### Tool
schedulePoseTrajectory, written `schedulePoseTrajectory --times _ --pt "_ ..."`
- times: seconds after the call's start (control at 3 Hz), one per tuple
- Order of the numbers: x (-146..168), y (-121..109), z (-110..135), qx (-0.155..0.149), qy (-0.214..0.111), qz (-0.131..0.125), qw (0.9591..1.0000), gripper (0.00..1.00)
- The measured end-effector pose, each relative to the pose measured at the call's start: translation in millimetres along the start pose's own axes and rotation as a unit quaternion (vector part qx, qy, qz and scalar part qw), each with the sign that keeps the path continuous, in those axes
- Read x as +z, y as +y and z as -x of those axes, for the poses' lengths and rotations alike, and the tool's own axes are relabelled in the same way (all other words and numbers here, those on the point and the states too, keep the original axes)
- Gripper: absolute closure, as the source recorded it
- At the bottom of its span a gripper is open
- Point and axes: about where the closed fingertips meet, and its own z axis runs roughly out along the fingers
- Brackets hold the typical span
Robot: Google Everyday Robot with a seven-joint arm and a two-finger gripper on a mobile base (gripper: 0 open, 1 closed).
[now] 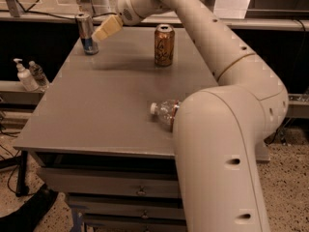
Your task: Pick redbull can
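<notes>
Grey table (96,110), far corner: pincer (107,28) just beside redbull can (87,33), grip state indiscernible; bottle (163,112) half hidden behind arm (227,144).

Single view, set high at the near side of the grey tabletop (96,110), angled down and toward its far edge, the arm (217,144) bulking close in the right foreground, the hand (107,28) far left, just beside the redbull can (87,33)
</notes>
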Motion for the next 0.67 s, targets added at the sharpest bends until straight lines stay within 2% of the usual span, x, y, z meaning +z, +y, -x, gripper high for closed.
schedulePoseTrajectory --times 0.33,0.67 --pt "19 -6 7 0.014 -0.010 -0.002 0.9999 0.00" --pt "36 -4 20 0.022 -0.025 0.006 0.9994 0.00"
